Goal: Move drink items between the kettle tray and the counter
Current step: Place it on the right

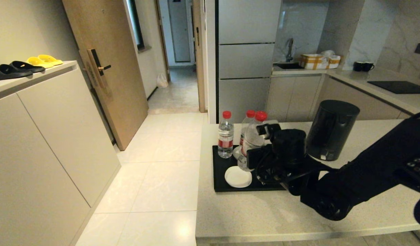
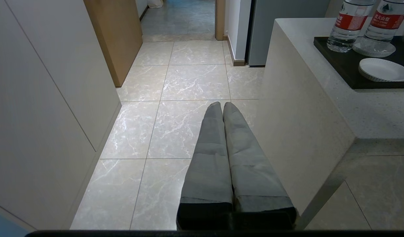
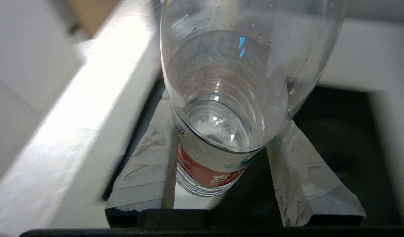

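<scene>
Head view shows the pale speckled worktop (image 1: pixel 264 212) carrying the flat black kettle tray (image 1: pixel 219 177) near its left end. Just right of it, on the stone, stands the tall matte black kettle (image 1: pixel 331 130). Clear red-capped water bottles (image 1: pixel 225 135) stand on the tray beside a white saucer (image 1: pixel 238 176). The right tool (image 3: pixel 221 184) clasps one tilted bottle (image 3: pixel 221 98), seemingly lifted. The left tool (image 2: pixel 220 108) hangs clenched over the floor.
</scene>
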Controlling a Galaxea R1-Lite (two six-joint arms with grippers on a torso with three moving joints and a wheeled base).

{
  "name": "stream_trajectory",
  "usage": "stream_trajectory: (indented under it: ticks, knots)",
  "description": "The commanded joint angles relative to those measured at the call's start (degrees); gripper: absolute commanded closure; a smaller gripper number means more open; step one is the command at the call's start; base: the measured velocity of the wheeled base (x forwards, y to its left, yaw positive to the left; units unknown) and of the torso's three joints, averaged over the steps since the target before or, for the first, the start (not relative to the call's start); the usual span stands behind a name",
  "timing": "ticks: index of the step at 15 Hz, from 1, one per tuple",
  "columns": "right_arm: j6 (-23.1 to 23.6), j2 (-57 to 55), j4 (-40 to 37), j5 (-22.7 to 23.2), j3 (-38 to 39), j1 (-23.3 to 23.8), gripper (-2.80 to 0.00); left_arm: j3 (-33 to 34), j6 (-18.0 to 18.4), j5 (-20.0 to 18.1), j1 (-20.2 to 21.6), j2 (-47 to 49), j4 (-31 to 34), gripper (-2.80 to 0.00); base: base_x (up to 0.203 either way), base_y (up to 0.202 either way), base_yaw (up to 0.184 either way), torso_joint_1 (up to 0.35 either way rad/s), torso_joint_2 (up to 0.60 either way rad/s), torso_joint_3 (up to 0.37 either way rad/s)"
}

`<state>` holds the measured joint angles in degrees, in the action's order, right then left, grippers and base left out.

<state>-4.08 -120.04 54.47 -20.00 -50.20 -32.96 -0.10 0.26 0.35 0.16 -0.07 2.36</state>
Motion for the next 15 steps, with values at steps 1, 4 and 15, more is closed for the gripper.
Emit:
stream_trajectory:
  ticks: [1, 4, 15]
  knots:
    - [0.88, 7.69, -8.52, -3.58, -2.56, 5.26, 0.0, 0.01, 0.01, 0.09, 0.02, 0.05, 0.01, 0.0, 0.0, 0.0, 0.0, 0.0, 0.0, 0.0]
    - [2.23, 10.45, -14.04, -9.11, -3.85, 10.63, 0.0, 0.01, 0.01, 0.02, 0.02, 0.07, 0.01, 0.0, 0.0, 0.0, 0.0, 0.0, 0.0, 0.0]
    - [2.53, 14.51, -5.53, -9.92, 12.26, 23.79, 0.0, 0.01, 0.01, 0.09, 0.02, 0.07, 0.01, 0.0, 0.0, 0.0, 0.0, 0.0, 0.0, 0.0]
